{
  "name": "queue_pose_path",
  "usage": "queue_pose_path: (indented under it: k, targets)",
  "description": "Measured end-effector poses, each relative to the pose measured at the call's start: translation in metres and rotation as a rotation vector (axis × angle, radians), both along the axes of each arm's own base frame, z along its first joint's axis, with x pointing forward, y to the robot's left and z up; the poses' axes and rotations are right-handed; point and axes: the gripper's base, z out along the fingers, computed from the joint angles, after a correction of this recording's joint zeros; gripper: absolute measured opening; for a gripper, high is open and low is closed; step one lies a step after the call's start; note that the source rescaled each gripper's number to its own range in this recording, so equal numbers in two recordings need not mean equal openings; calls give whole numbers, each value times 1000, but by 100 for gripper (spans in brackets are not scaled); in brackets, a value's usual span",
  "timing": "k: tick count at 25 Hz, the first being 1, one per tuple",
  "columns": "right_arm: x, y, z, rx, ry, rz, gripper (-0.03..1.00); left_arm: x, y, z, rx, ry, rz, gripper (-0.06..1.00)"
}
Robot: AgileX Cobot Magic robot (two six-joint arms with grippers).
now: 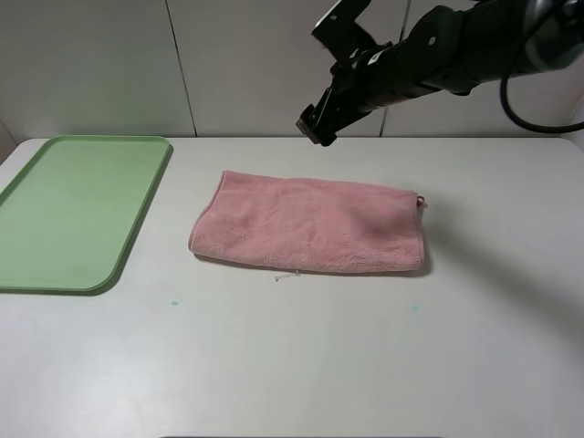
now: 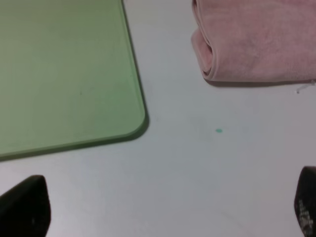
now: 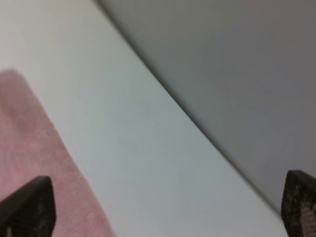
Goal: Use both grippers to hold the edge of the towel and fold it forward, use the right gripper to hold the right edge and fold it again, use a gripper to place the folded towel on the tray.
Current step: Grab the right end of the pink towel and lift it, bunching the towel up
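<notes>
The pink towel (image 1: 308, 224), folded into a long band, lies flat in the middle of your white table (image 1: 292, 374). Its doubled left end (image 2: 205, 54) is rounded and its near edge (image 1: 310, 269) runs straight, with a scrap of white label (image 1: 287, 276) poking out beneath it. A small loop (image 1: 422, 200) sticks up at the far right corner. Open tabletop surrounds the towel on every side, widest toward you.

Your right gripper (image 1: 314, 129) hangs in the air over the table's far side, clear of the towel, jaws spread wide and holding nothing. The pale wall (image 1: 91, 64) rises behind it. Your left gripper (image 2: 165, 210) hovers high over open table near the tray's front corner, its fingers also spread wide with nothing between them.

The green tray (image 1: 73, 210) sits at the table's left, well apart from the towel with a strip of table between them. Its floor shows plain green from rim to rim. A tiny green speck (image 1: 173, 302) marks the table near the tray's front corner.
</notes>
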Motion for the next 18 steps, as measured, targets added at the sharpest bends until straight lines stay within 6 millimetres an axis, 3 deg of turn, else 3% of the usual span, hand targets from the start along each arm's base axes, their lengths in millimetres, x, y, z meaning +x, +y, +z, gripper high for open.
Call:
queue_pose_path:
  k: [2, 9, 13, 18]
  targets:
    - [-9, -14, 8, 89, 23, -85, 100, 0, 0, 0, 0, 0, 0, 100]
    - [-50, -59, 9, 371, 202, -375, 100, 0, 0, 0, 0, 0, 0, 100]
    - [-68, -71, -9, 482, 369, -524, 100, 0, 0, 0, 0, 0, 0, 100]
    - [-87, -77, -34, 493, 505, -614, 100, 0, 0, 0, 0, 0, 0, 100]
